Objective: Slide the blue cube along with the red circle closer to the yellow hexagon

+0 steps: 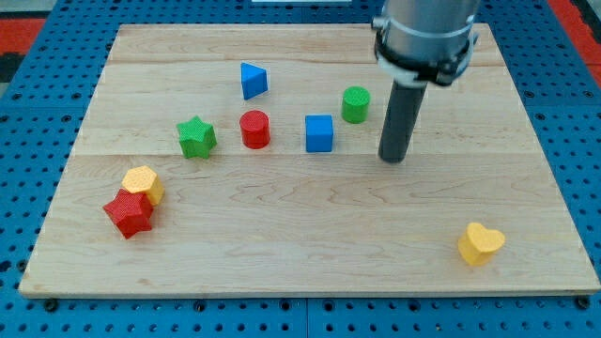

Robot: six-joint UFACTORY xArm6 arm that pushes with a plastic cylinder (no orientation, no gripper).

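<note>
surface: pale wooden board of joined planks, grain running left-right | beneath: blue perforated panel with regular holes, showing on all four sides | top right corner: a strip of red, possibly another panel, too cropped to tell | light: even, soft short shadows | walls, windows: out of frame

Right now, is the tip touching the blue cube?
No: my tip stands apart to the view's right of the blue cube, bare board between.
</note>
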